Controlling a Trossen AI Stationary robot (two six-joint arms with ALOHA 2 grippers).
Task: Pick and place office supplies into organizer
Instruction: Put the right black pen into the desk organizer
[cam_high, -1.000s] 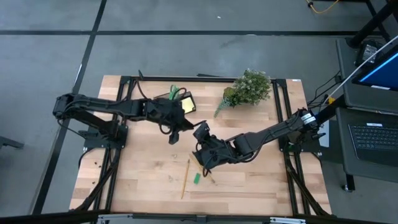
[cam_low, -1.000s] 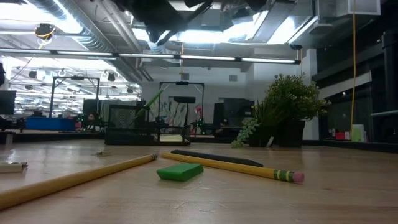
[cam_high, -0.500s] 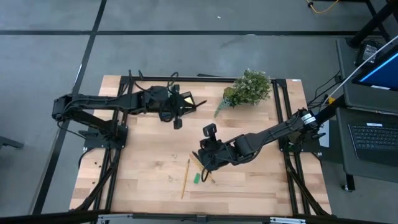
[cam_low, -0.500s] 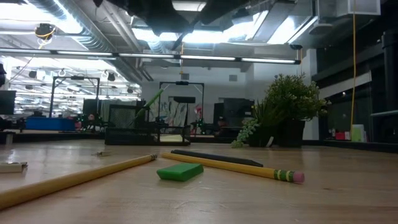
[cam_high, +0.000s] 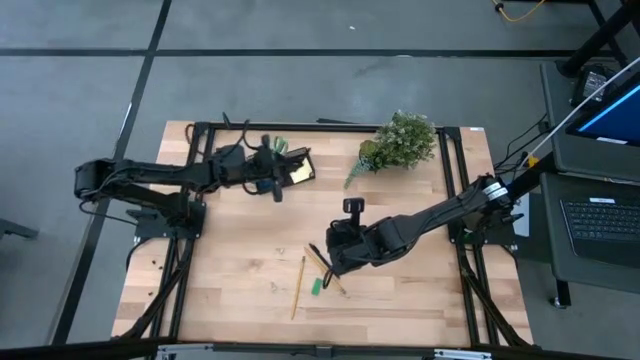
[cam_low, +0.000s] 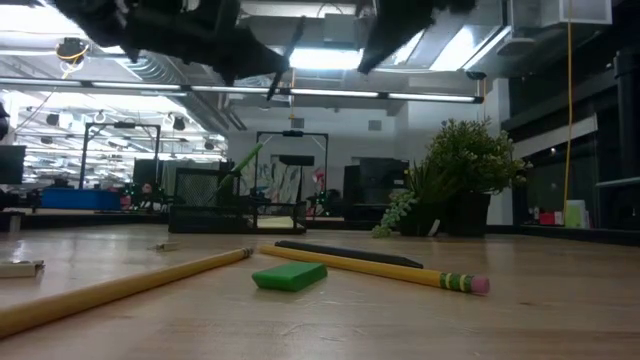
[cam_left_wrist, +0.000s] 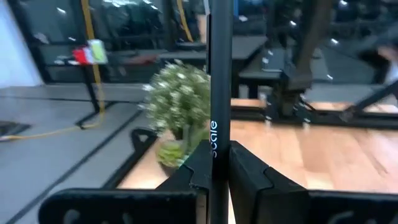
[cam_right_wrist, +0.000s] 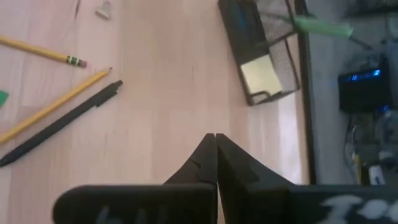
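My left gripper hangs beside the black organizer at the table's far side, shut on a black pen. The organizer holds a yellow sticky-note pad and green-handled scissors. My right gripper is shut on nothing and hovers over the middle of the table, pointing slantwise down. Near it on the wood lie another black pen, two yellow pencils and a small green block. My left gripper pinches the black pen's barrel between its two fingers, at the white lettering. The fingers reach out level toward the plant and lie across the pen. The pen stands up past the fingers, lifted clear of the table.
A leafy green plant stands at the far right of the table. A small pale scrap lies on the wood, and a flat whitish thing sits at the left in the low view. Black frame rails run along the table's sides.
My left gripper has carried the black pen a short way toward the far edge, next to the organizer, tipping up from a downward slant to level. My right gripper has rolled about its wrist and sunk a little above the pens and pencils.
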